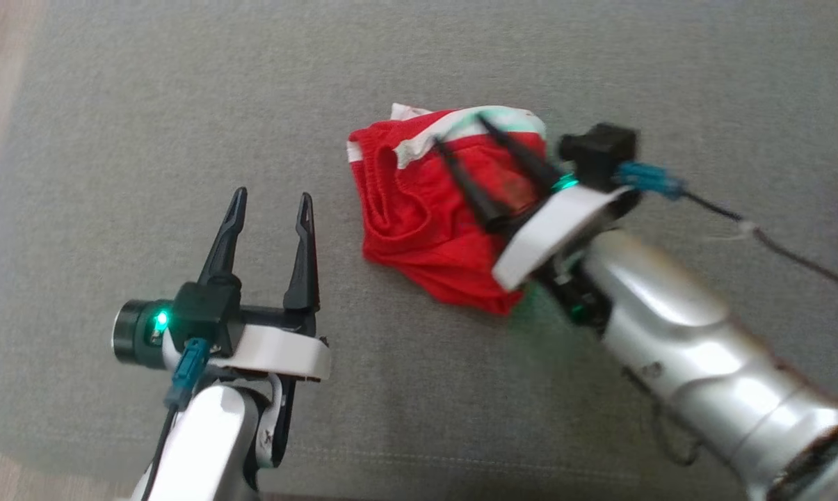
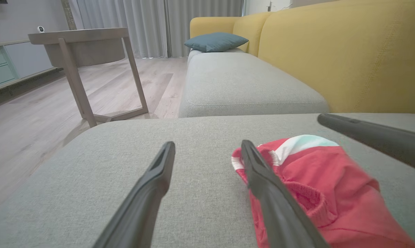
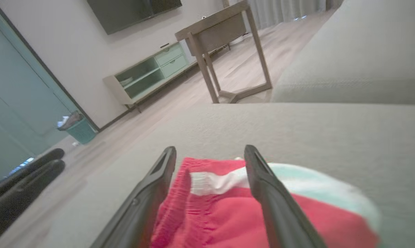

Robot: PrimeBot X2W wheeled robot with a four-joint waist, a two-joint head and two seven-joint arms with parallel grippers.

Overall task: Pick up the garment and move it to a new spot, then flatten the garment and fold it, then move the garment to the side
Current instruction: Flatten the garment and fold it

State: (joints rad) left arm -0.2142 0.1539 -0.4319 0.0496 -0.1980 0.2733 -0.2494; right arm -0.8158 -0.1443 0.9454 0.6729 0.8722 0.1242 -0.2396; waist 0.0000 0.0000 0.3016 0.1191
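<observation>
On the grey cushion (image 1: 182, 104) lies a crumpled red, white-trimmed garment (image 1: 419, 223).

free: cushion (image 1: 182, 104) left of garment (image 1: 419, 223) | blocked: right tool (image 1: 459, 131) over it, not touching

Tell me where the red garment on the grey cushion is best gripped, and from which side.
Probably the garment by its white band at the far edge, from above with the right tool, whose open fingers hang over it. That band lies along the edge of the crumpled heap, so fingers can close around it.
</observation>
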